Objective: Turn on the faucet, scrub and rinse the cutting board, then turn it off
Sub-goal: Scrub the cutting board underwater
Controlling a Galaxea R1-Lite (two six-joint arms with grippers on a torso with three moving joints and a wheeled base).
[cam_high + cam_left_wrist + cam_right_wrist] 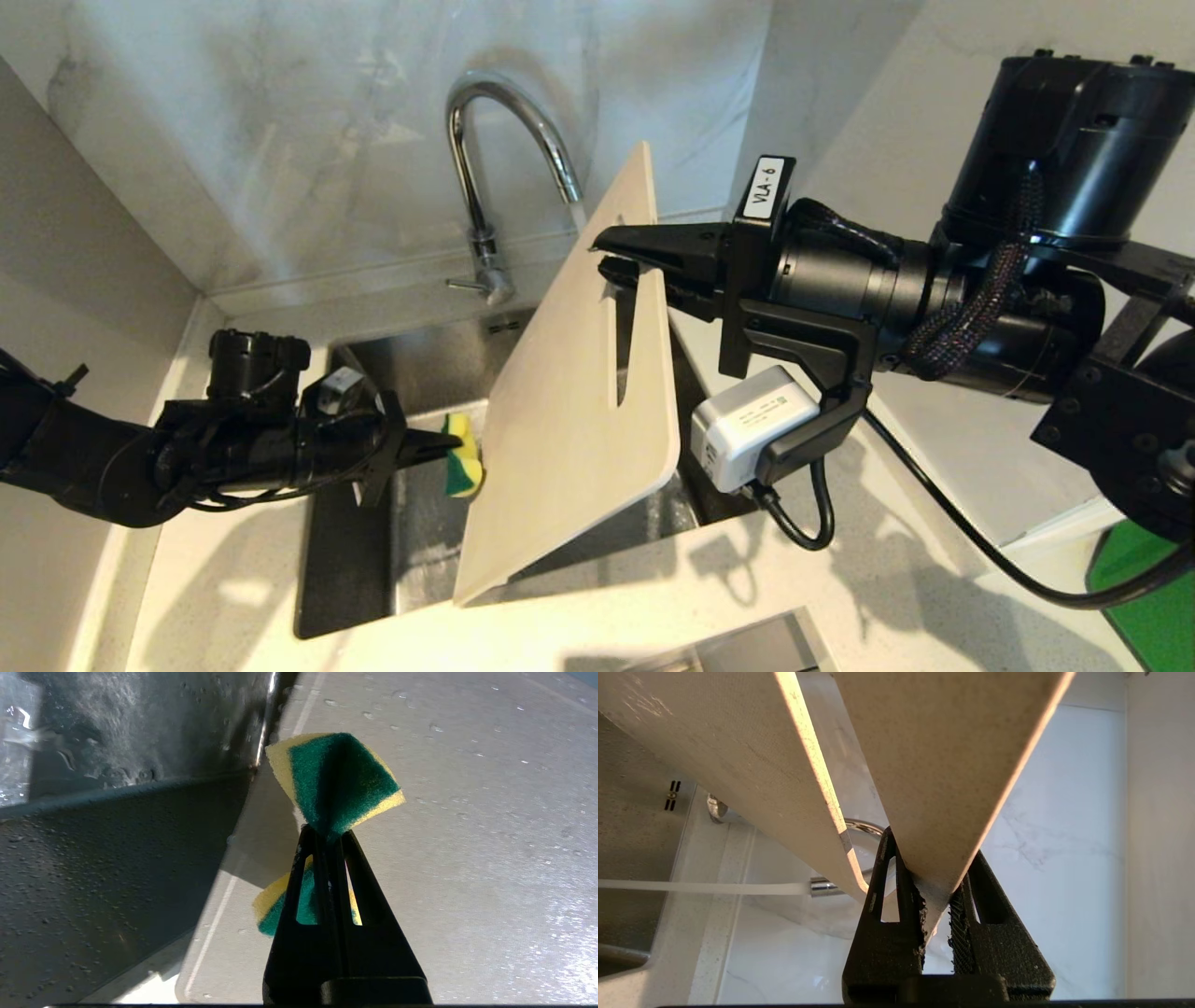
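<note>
Left gripper (439, 446): clenched on a green-and-yellow sponge (464, 467), squeezed so hard that the sponge fans out past the fingertips in the left wrist view; it sits at about 9 o'clock from the cutting board, over the sink (420, 364).
Right gripper (621, 259): clamped on the strip of board beside the handle slot, one jaw on each face, reaching in from 3 o'clock.
Cutting board (560, 420): held tilted over the sink, its far corner up toward 12 o'clock near the spout, its near corner down toward 6 o'clock at the counter (653, 597) edge; whether that corner rests on the counter cannot be told.
Faucet (485, 168): at 12 o'clock behind the sink, spout arching toward the board; the right wrist view shows a stream running from the spout tip, so the water appears to be on.
Handling, board: likely stiff and fairly light, a thin flat slab; its face is beaded with droplets, so it is probably slippery. The slot end gives the surest hold, since a jaw can hook through.
Handling, sponge: soft, crushes easily, springs back.
Count: one board, one sponge, one faucet, one sink, two grippers.
Stage, judged: scrubbing, sponge just beside the board's face.
</note>
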